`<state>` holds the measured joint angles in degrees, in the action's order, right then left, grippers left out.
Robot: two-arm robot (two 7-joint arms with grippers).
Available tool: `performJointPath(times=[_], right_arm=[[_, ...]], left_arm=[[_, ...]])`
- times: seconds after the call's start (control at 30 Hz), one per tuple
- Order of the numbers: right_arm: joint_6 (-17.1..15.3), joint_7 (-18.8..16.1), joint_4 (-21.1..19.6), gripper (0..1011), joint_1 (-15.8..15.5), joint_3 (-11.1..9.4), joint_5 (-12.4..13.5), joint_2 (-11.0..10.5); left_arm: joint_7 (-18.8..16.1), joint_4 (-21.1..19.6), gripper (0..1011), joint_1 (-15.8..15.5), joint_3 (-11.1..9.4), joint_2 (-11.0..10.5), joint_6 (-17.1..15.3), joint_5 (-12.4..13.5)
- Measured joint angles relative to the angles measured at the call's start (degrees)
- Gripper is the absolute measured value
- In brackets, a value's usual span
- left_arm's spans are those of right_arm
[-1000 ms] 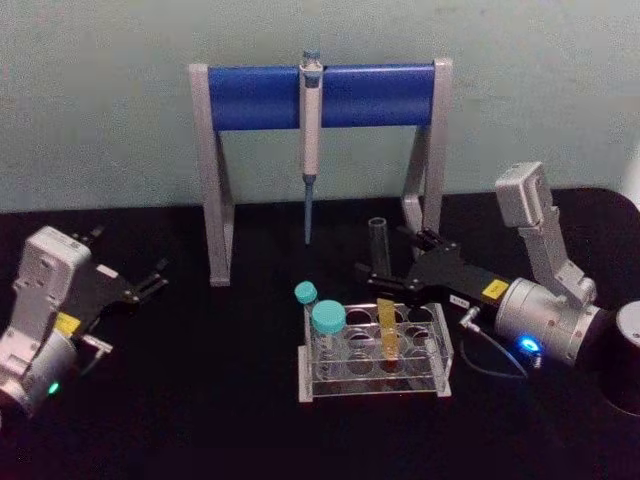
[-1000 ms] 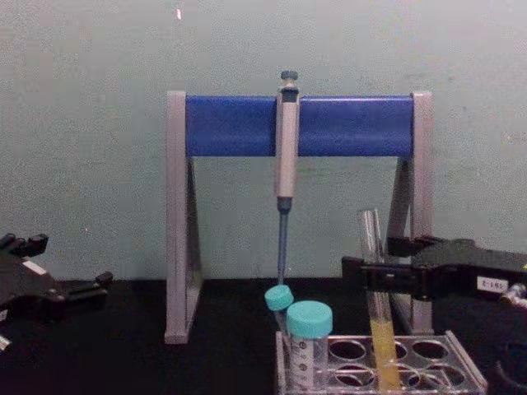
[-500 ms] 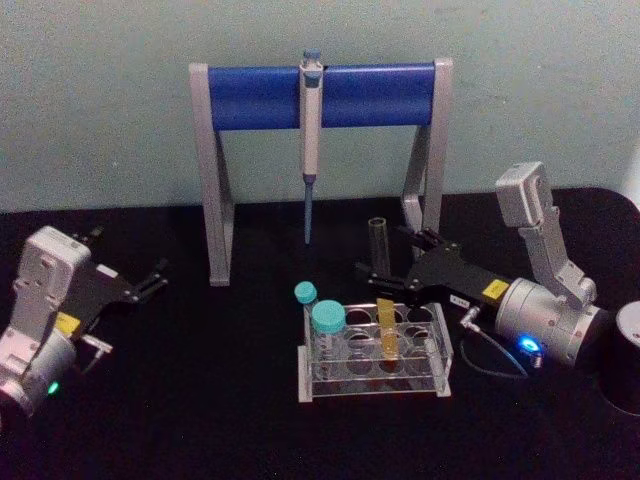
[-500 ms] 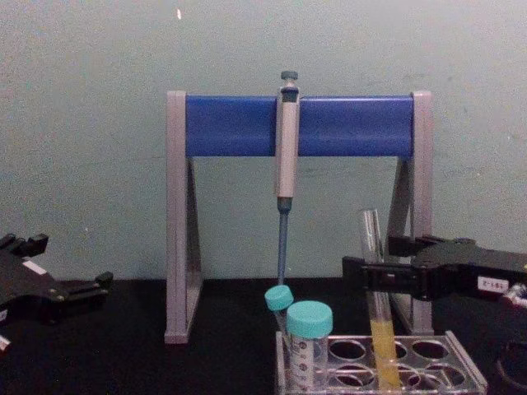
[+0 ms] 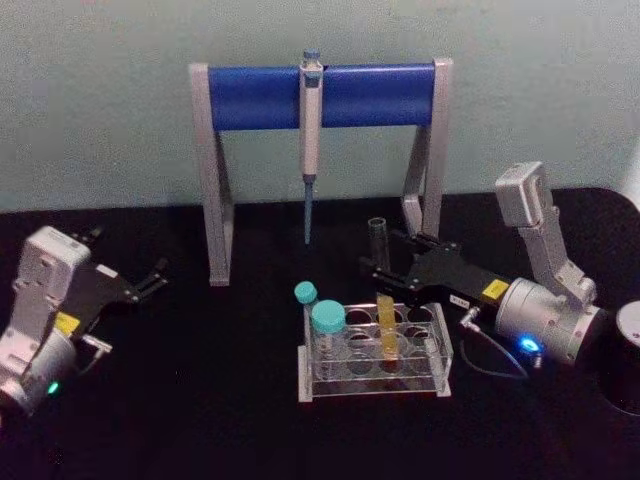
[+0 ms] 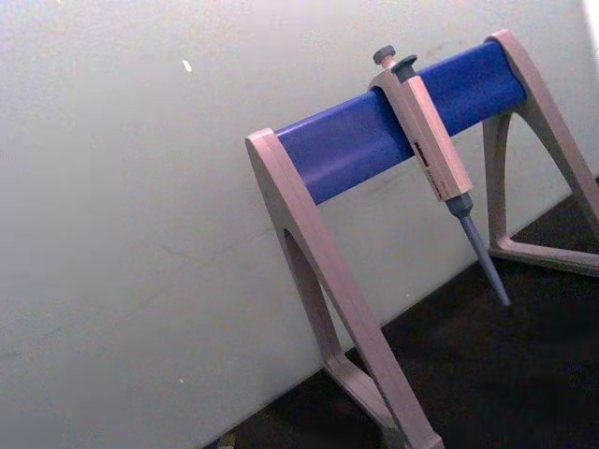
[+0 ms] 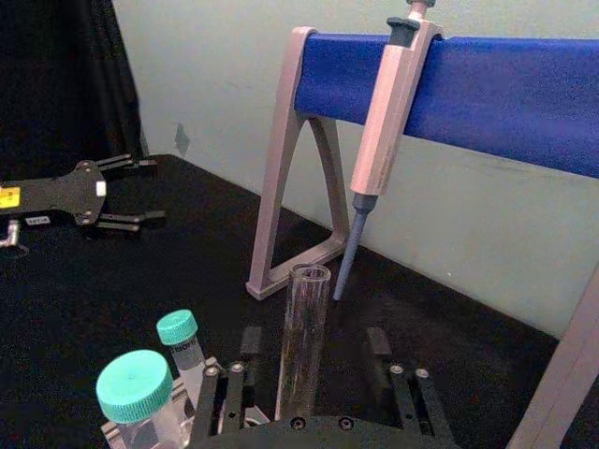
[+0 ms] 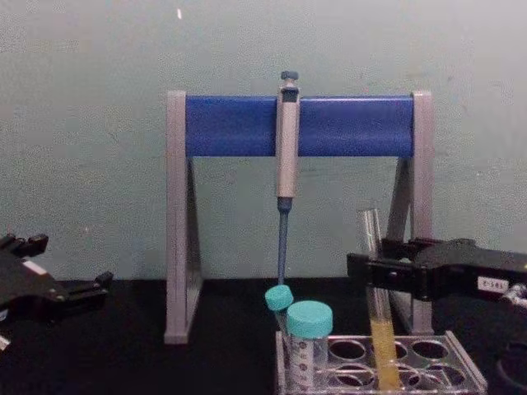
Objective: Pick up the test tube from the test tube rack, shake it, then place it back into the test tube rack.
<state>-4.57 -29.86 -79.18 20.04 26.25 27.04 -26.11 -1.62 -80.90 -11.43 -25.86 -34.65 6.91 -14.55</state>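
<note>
Change since earlier: slight only. My right gripper [image 5: 381,255] has stayed in place but begun to close, so in the chest view its near finger crosses the glass a little further right. Tube, rack and left arm are unchanged.
Right gripper state: spread. The right wrist view shows a gap between each of its fingers [image 7: 376,344] and the glass, so I judge nothing is pinched yet.
Test tube [image 8: 380,317] position: directly between those fingers. Its open mouth is above them; its yellow-filled lower end is below them, seated in the test tube rack [image 5: 345,388].
Long axis: upright, crossing my fingers roughly at right angles. The gripper reaches in level from the side.
Rack relative to gripper: just below the fingertips, on the counter [image 5: 200,400].
Neighbours: two teal-capped tubes [image 5: 328,318] stand beyond my fingertips at the rack's far end, apart from the test tube.
Nearer arm: right, already astride the tube. My left gripper [image 5: 155,278] is parked well apart past the rack, fingers spread, idle.
Step in hand (judgement): closing for the pick-up. Lift, shake and return are all outstanding.
Next move calls for: a square pinch, then a straight rise along the tube's axis until its lower end clears the hole.
Risk: an uncapped tube; a skewed lift could bind in the rack, and hard shaking could spill.
</note>
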Motion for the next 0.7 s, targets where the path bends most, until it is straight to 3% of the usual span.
performJointPath(times=[0.43, 0.7], right_arm=[[0.00, 0.00, 0.00, 295, 0.00, 0.00, 0.00, 0.00], [0.00, -0.01, -0.02, 235, 0.00, 0.00, 0.10, 0.01]], left_arm=[[0.00, 0.00, 1001, 0.00, 0.00, 0.00, 0.00, 0.00], [0.00, 0.00, 1001, 0.00, 0.00, 0.00, 0.00, 0.00]])
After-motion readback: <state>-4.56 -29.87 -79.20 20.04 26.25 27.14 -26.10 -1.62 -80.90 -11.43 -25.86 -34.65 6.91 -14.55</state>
